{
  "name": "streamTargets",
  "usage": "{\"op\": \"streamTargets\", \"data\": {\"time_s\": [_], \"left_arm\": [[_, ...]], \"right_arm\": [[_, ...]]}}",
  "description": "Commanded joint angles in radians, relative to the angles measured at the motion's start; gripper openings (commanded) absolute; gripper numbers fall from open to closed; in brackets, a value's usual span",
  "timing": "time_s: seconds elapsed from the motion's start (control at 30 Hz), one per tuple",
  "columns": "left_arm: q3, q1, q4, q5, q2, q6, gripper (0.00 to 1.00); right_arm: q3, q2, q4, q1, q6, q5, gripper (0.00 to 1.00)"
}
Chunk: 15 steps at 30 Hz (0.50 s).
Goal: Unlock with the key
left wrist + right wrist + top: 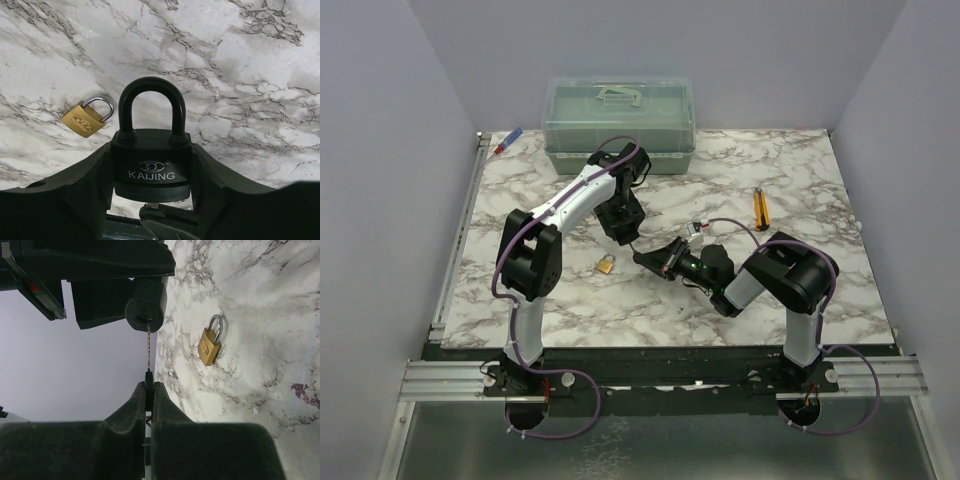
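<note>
Right gripper (pixel 148 385): jaws pressed together on key (pixel 148 347) head. Thin shaft aimed at keyhole under black padlock (pixel 151 160), tip touching it. Left gripper (pixel 151 172): jaws clamped on padlock body, shackle seated. Brass padlock (pixel 86 117) flat on marble table (pixel 800 190) nearby. Lidded plastic box (pixel 618 125) at far edge.

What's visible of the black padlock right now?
The black padlock has a matte body printed KAIJING under a logo, and a black arched shackle with both legs seated, so it looks shut. It is clamped by its sides in the left hand. The key, pinched in the right hand, meets the keyhole in its underside.
</note>
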Motion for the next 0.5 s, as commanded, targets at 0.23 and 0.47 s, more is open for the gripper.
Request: {"op": "streamTargets", "data": {"time_s": [0.23,0.47], "left_arm": [[0.005,-0.016,0.016,0.012,-0.054,-0.014,0.0],[0.009,-0.02,0.017,0.012,-0.05,-0.015,0.0]], "right_arm": [[-0.002,0.018,0.085,-0.016,-0.001,0.004,0.0],[0.002,0.013,0.069,-0.02,-0.004,0.004,0.0]]}}
